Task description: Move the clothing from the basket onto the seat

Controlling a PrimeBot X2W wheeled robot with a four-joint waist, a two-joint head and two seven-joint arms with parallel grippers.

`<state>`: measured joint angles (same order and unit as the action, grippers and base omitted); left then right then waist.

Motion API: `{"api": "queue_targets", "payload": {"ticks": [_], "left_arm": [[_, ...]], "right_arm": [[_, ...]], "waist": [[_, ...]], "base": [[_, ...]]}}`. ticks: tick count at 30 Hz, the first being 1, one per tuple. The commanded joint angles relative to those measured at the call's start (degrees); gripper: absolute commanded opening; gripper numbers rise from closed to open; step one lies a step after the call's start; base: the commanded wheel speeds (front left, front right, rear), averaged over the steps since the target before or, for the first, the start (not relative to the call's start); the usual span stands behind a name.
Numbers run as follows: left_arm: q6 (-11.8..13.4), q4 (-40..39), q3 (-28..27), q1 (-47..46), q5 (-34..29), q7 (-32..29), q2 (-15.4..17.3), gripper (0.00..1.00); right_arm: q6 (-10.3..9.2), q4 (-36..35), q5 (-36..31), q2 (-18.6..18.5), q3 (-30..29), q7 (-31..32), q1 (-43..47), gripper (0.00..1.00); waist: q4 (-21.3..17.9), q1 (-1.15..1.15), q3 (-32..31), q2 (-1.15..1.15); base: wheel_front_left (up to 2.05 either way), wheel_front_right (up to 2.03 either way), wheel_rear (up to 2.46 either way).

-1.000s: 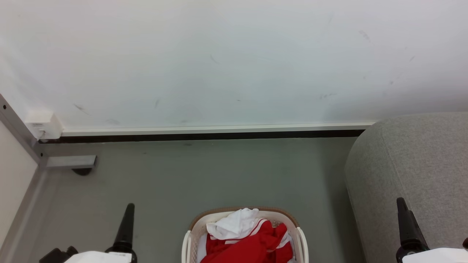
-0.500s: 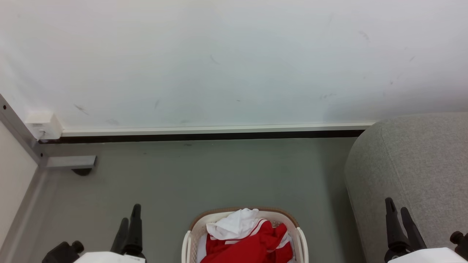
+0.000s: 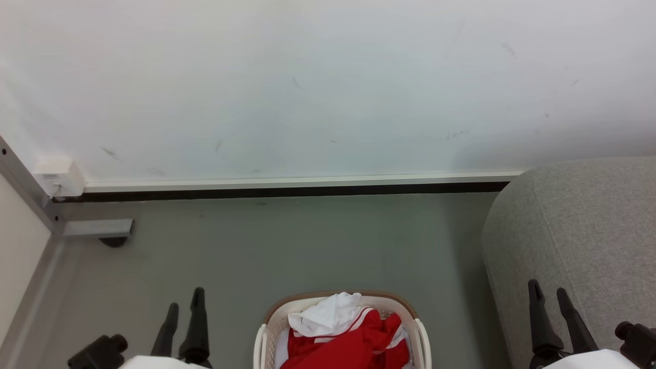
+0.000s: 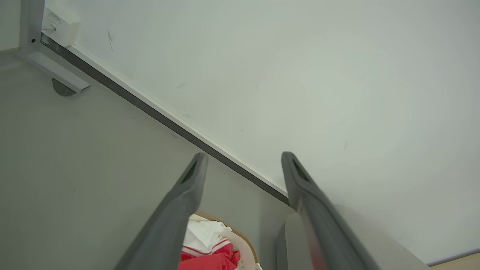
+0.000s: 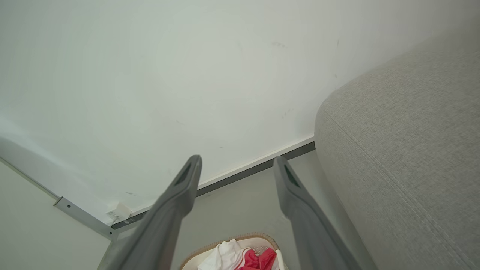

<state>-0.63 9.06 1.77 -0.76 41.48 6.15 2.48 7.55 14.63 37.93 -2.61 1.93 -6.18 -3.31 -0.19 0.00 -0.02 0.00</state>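
The off-white basket (image 3: 270,323) with a brown rim stands on the floor at the bottom centre of the head view. Red clothing (image 3: 353,342) with white stripes fills it, and a white cloth piece (image 3: 328,313) lies on top. The light grey seat (image 3: 579,225) rises at the right. My left gripper (image 3: 184,298) is open, low at the left of the basket, with nothing between its fingers. My right gripper (image 3: 547,291) is open in front of the seat, also holding nothing. Both wrist views show the basket (image 4: 245,244) (image 5: 258,237) below the spread fingers.
A white wall (image 3: 307,87) with a dark baseboard (image 3: 287,191) closes the far side. A grey metal frame (image 3: 31,205) with a foot bracket (image 3: 97,228) and a white wall box (image 3: 57,175) stand at the left. Grey floor (image 3: 307,246) lies between basket and wall.
Both grippers have turned at the wrist and now show two spread fingers each, where one dark finger showed before. The left moved slightly right, the right slightly left. The basket stayed put.
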Motion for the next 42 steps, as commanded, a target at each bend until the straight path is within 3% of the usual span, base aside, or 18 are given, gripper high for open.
{"api": "queue_targets", "payload": {"ticks": [1,19,42], "left_arm": [[-0.1,-0.8,0.1,-0.1,-2.0,0.6,0.4,1.00],[0.0,-2.6,0.7,1.2,-15.3,3.4,0.5,1.00],[-1.1,-3.2,1.0,3.6,-28.0,6.3,0.6,1.00]], "right_arm": [[-0.05,-0.4,-1.6,-0.6,0.2,-0.6,-0.1,1.00],[-0.07,-0.1,-13.0,-0.6,1.1,-3.3,0.4,1.00],[-0.09,0.9,-22.3,-0.4,-0.3,-6.3,1.0,1.00]], "waist": [[0.0,0.00,0.0,0.00],[-0.1,0.00,0.4,0.00],[-0.9,0.00,0.2,0.00]], "base": [[0.00,0.00,0.00],[0.00,0.00,0.00],[0.00,0.00,0.00]]}}
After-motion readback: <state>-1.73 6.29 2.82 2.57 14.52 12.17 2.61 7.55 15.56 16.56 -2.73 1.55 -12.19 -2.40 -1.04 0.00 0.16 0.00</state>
